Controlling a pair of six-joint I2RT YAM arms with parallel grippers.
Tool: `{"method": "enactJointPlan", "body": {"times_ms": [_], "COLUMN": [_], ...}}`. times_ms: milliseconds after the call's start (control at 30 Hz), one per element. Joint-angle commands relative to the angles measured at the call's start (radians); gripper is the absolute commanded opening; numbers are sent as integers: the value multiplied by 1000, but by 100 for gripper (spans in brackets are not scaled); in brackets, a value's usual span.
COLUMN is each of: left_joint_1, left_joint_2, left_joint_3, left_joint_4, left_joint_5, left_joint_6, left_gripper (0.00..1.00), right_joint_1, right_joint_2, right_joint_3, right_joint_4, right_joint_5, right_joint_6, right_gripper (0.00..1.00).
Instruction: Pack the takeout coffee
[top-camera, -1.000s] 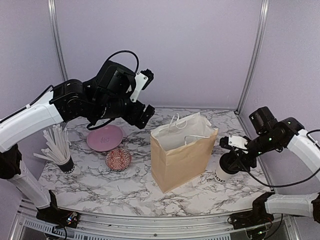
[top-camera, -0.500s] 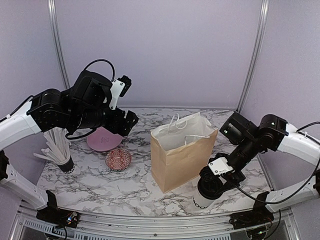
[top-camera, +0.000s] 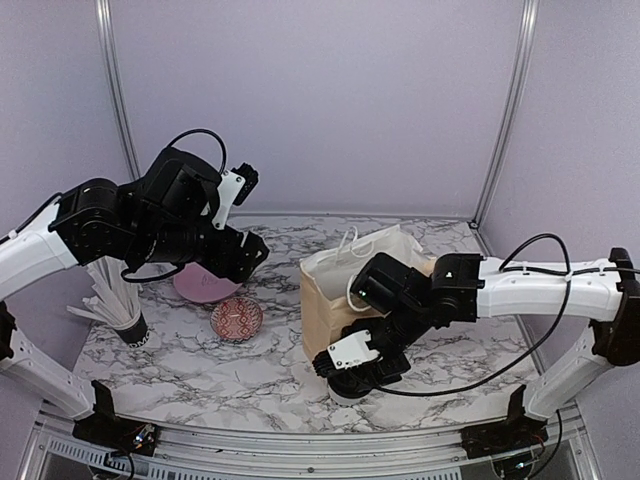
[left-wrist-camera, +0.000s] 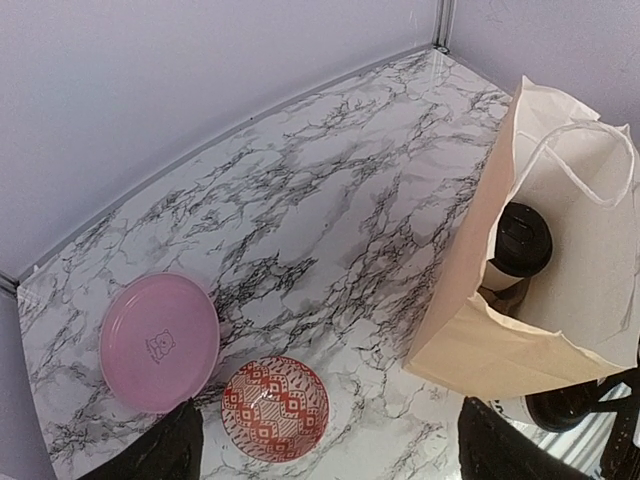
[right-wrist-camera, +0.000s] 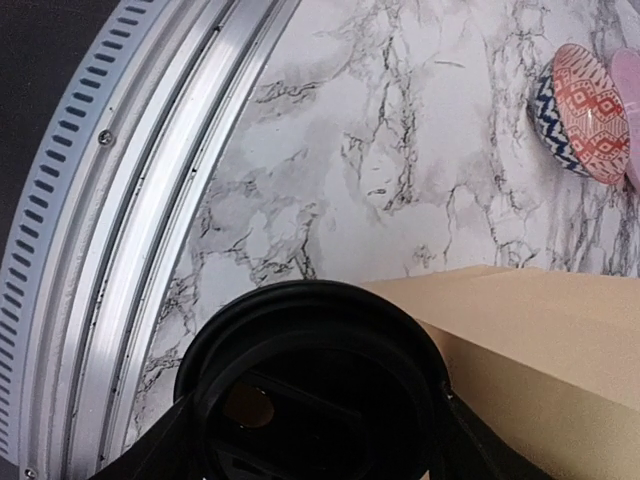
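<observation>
Cup pinched in right tool, low before bag; needed raising upright, clear over rim, then lowering beside packed cup; left tool wide apart, empty.

- Bright, even, diffuse light fills all three views, and the plain lilac walls show no hot spots.
- Shadows on the white marble-patterned table top are faint and soft-edged, including those beside the brown paper bag.
- In the right wrist view, the black-lidded takeout coffee cup looms close, dark and slightly soft. The ribbed silver metal rim carries a pale sheen.
- In the left wrist view, the left gripper shows dark fingers blurred at the bottom edge. The table's back edge bows slightly.
</observation>
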Motion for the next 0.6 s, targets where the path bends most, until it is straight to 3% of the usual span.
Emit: {"method": "enactJointPlan", "body": {"times_ms": [0,200,333,400,567], "left_joint_1": [4,-1,-29,-55,-99], "left_joint_2": [-58,-71,-87,-101,-107], "left_joint_3": [-40,-69,-56,-66,-134], "left_joint_4": [-56,-70,-107,-117,-123], "left_joint_5": [20,106,157,189,251], "left_joint_6": [-8,2,16,30,67], "left_gripper": [88,86,86,86,87], "right_joint_1": [-29,-31,-19,-11,-17], "right_joint_2": [79,155,197,192,150], "right_joint_3": [67,184,249,271,313], "right_joint_4": [120,49,-62,-101,-124], "right_joint_5": [112,-4,-97,-156,-215], "right_joint_6": [52,82,73,73,94], "right_gripper": [51,51,65,78,91]}}
